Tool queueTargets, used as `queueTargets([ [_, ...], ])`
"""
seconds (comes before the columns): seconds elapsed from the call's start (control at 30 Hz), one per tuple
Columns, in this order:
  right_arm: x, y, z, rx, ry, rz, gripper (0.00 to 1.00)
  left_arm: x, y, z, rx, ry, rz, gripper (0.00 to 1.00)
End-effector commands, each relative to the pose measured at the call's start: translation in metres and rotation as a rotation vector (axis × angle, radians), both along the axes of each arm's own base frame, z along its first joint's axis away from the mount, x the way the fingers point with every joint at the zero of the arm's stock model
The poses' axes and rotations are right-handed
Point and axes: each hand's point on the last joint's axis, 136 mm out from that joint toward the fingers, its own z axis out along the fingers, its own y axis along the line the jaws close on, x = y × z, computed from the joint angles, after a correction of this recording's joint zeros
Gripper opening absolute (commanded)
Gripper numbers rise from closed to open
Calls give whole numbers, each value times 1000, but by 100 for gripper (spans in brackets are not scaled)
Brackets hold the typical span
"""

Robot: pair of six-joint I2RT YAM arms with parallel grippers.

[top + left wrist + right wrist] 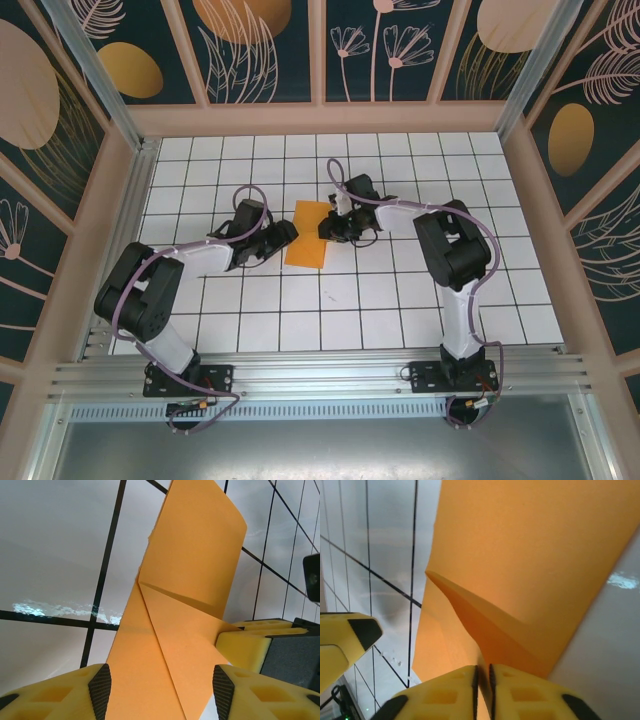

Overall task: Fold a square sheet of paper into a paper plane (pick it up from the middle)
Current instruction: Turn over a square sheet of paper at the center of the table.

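The orange sheet of paper (308, 235) lies partly folded on the tiled table, a diagonal crease and a raised flap showing in the left wrist view (190, 570). My left gripper (283, 238) is at its left edge, open, its pads astride the paper (161, 690) without pinching it. My right gripper (333, 228) is at the paper's right edge, shut on a lifted fold of the sheet (483, 677). From that pinch the paper (530, 550) rises in a ridge. The right gripper's yellow fingers (255, 642) rest against the paper's edge in the left wrist view.
The white tiled table (400, 300) has wooden walls (330, 118) at the back and sides. An aluminium rail (320, 375) with both arm bases runs along the near edge. A yellow finger (345, 640) of the left gripper appears at the left of the right wrist view.
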Motion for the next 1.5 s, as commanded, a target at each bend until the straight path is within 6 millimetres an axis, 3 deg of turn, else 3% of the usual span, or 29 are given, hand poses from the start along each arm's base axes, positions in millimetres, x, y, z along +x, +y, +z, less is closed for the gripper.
queueTargets([
  [0.0,6,2,7,78,-6,-3,11,-4,-13,14,-95,-50,-63,61],
  [0.17,3,3,24,221,43,-27,7,-13,-21,19,-181,-92,-107,72],
  [0.37,-1,6,52,366,86,-46,7,-21,-39,36,-388,-128,-135,75],
  [0.57,-3,5,69,419,101,-51,7,-18,-41,36,-439,-124,-117,75],
  [0.67,-4,3,75,432,98,-57,7,-20,-41,22,-442,-84,-104,75],
  [0.83,-9,4,84,469,109,-50,7,-19,-45,30,-516,-94,-103,75],
  [0.93,-11,4,88,482,120,-51,7,-19,-47,39,-554,-119,-108,63],
  [1.07,-13,3,91,503,139,-55,7,-16,-47,43,-576,-139,-103,59],
  [1.47,-22,2,106,545,166,-57,7,-16,-48,44,-611,-159,-103,67],
])
